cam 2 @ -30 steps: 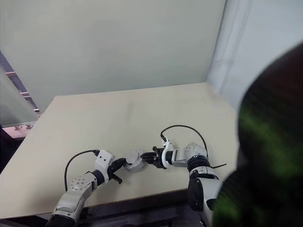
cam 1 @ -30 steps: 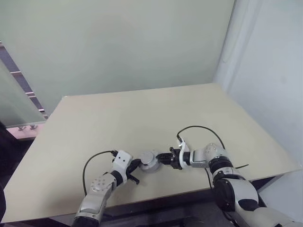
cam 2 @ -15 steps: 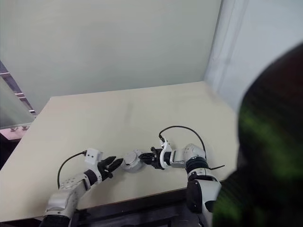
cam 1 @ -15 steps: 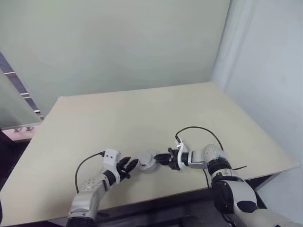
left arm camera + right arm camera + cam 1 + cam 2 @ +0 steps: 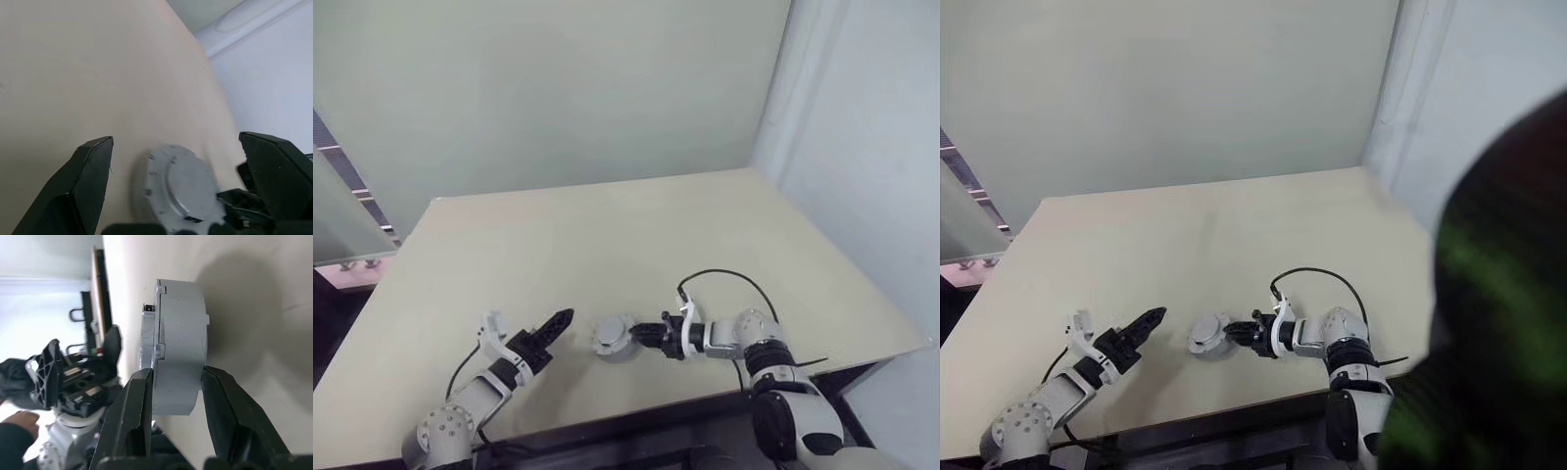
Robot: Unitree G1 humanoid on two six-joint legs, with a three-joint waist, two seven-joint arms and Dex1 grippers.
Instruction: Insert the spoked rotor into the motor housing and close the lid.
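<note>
Held just above the table near its front edge: one round grey motor housing, lid on, pinched by right gripper; left gripper spread wide, apart, empty.

The table is plain pale beige. The housing is light silvery grey, its lid the same grey with a smooth round centre. Both end effectors, left and right, have black fingers on white and grey wrists. A black cable loops over the right wrist. The wall behind is pale green.
</note>
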